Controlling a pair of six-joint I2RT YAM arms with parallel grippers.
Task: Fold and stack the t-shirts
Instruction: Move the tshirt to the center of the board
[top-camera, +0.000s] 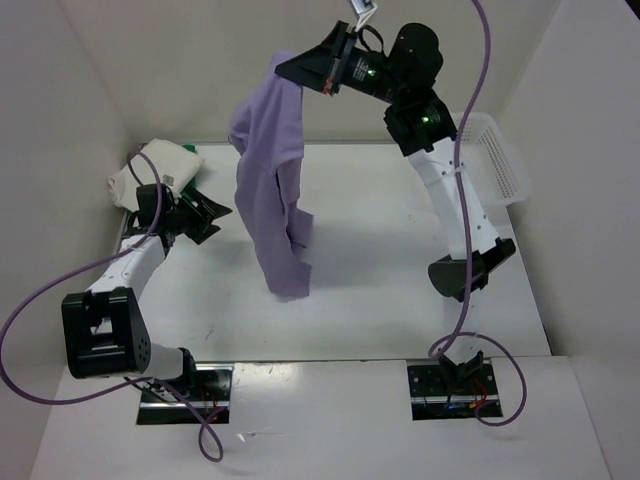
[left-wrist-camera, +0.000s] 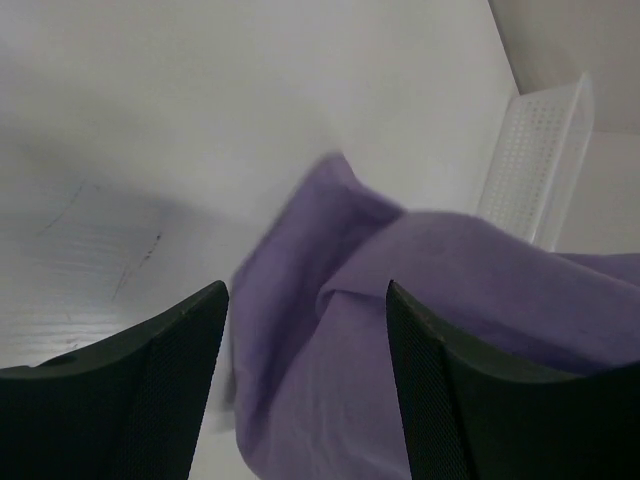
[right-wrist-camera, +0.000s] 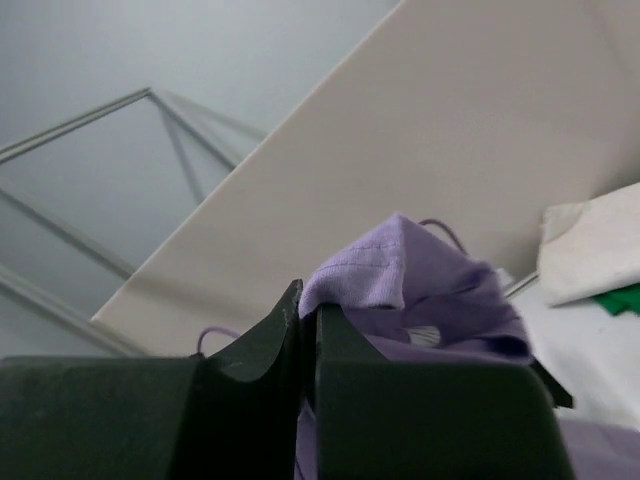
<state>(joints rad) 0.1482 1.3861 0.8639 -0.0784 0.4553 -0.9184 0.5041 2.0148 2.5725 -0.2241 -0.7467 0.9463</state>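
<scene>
Top external showed my right end effector (top-camera: 290, 68) pinching the soft lavender cloth t-shirt (top-camera: 268, 180) aloft, hanging vertically toward the tabletop (top-camera: 380, 280); my spread left end effector (top-camera: 208, 218) sat just left of it

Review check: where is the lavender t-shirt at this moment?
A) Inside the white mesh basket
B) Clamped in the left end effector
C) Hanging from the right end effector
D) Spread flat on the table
C: the right end effector is shut on a top fold of the lavender t-shirt, which hangs down from it, while the left end effector stands open beside the cloth.
</scene>
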